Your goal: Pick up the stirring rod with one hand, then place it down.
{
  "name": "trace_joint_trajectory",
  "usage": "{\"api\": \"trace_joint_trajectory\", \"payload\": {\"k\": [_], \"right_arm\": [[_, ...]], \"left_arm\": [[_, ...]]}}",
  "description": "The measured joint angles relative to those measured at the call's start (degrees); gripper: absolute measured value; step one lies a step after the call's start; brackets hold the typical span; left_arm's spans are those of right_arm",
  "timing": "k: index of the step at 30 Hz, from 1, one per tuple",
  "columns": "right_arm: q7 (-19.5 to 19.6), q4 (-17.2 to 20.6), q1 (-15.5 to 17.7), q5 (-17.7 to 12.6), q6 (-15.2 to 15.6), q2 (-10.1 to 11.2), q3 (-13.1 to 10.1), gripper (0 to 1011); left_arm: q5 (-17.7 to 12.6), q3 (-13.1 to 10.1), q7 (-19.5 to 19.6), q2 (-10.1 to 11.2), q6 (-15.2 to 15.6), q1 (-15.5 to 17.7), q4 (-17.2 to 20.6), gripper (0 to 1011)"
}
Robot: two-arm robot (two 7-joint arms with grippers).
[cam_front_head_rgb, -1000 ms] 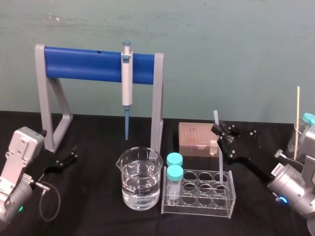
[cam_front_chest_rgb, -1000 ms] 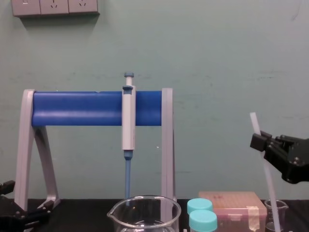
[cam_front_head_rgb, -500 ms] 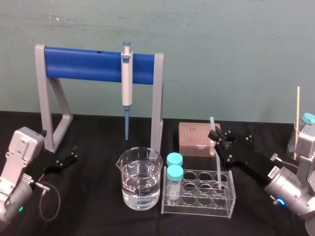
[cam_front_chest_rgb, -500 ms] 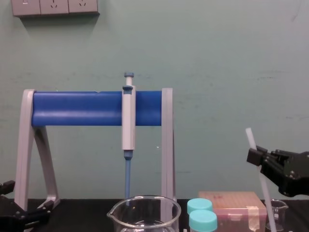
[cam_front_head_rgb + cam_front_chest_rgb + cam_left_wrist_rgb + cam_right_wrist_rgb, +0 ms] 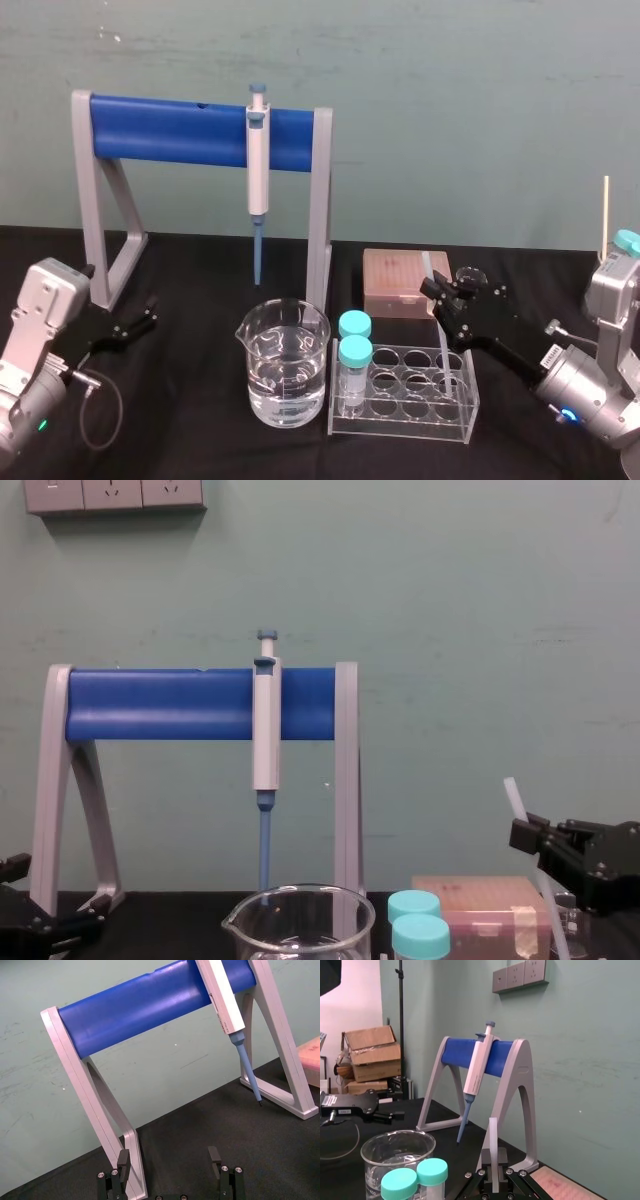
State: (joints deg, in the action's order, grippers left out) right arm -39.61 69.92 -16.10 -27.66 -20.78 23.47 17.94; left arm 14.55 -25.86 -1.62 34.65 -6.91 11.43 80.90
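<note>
The long thin translucent white stirring rod [image 5: 514,796] [image 5: 492,1142] stands a little off upright over the right side of the table, pinched a short way below its top between the two blocky black fingers of the right gripper [image 5: 528,835] [image 5: 436,290]. In the chest view its top leans toward the robot's left and its lower part runs down just beside a small clear glass beaker [image 5: 570,916]. Whether the bottom end sits inside that beaker cannot be told. In the head view the lower part of the rod crosses the rear right of a clear plastic test-tube rack [image 5: 400,422], where two tubes with teal caps [image 5: 354,348] stand at the left end. Just behind the gripper lies a flat pinkish-brown box [image 5: 392,282]. Left of the rack is a large glass beaker partly filled with clear liquid [image 5: 287,372]. Behind that stands a grey stand with a thick blue crossbar [image 5: 170,130], from which a grey-and-blue pipette [image 5: 259,165] hangs tip down. Everything rests on a black table [image 5: 200,410] before a pale green wall. The left gripper [image 5: 168,1160] [image 5: 148,314] sits low at the table's left beside the stand's foot, its fingers spread with nothing between them.
</note>
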Motion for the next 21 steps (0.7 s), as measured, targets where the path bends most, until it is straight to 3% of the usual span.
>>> {"api": "trace_joint_trajectory", "payload": {"k": [21], "right_arm": [[0.14,0.01,-0.03,0.19,0.19,0.05,0.03,62]], "left_arm": [[0.00,0.00,0.00,0.00,0.00,0.00,0.00,1001]]}}
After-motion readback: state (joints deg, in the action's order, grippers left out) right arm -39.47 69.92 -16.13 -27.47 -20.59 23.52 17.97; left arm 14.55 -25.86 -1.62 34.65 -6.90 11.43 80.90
